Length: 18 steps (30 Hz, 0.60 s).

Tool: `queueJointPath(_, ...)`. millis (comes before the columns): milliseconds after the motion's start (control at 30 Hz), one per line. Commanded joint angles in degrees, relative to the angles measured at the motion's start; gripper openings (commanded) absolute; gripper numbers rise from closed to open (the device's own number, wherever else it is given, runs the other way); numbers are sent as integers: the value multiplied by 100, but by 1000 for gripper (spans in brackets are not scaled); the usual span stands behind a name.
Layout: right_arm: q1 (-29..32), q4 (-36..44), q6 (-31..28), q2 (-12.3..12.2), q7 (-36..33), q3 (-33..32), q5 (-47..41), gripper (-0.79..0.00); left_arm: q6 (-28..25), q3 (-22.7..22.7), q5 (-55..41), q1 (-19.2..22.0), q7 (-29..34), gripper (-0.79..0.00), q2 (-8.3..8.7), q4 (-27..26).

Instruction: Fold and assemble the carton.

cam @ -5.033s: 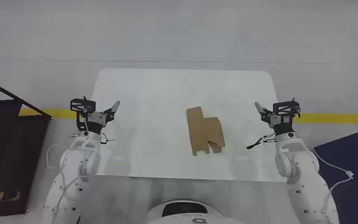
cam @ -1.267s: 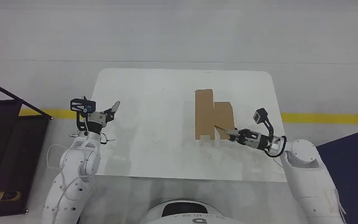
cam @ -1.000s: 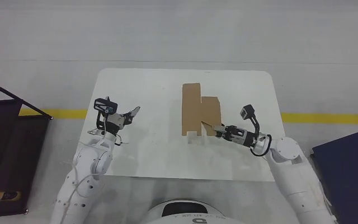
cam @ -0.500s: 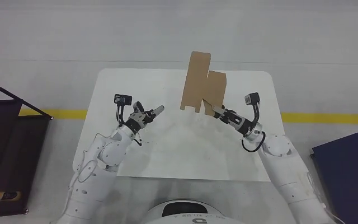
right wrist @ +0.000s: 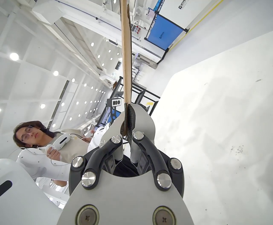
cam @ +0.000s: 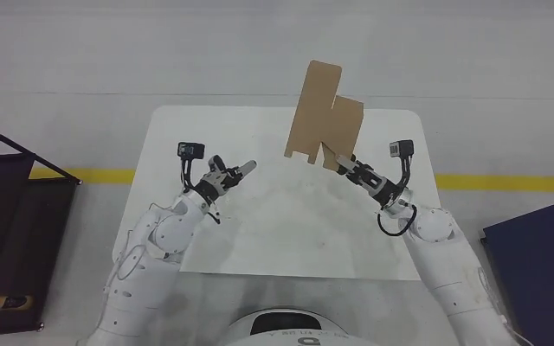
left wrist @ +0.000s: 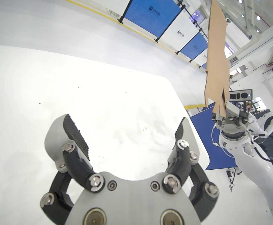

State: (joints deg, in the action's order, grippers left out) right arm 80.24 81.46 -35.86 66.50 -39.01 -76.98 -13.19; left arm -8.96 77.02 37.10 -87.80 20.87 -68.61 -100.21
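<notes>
Tabletop [cam: 260, 195] white and scuffed, carton [cam: 325, 112] aloft, blue panels [left wrist: 152, 16] beyond.

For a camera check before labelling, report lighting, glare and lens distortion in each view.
Top view: even light on the table, no glare on the carton. Left wrist view: wide-lens stretch, the left gripper, jaws open, looms large, the carton small beyond. Right wrist view: bright ceiling lamps glare behind the carton, edge-on in the right gripper, jaws shut.
</notes>
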Motion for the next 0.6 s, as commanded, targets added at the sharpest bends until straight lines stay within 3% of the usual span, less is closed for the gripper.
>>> queueJointPath(0, 6, 20, 14, 0, 42, -4, 33, -785, 2, -11, 12, 0, 7, 0, 1, -22)
queueJointPath(267, 281, 191, -786, 3, 800, -208, 419, -785, -18, -79, 162, -10, 103, 0, 12, -66)
queueJointPath(567, 357, 325, -891, -4, 906, -235, 754, -785, 10, -144, 309, -15, 77, 0, 17, -156)
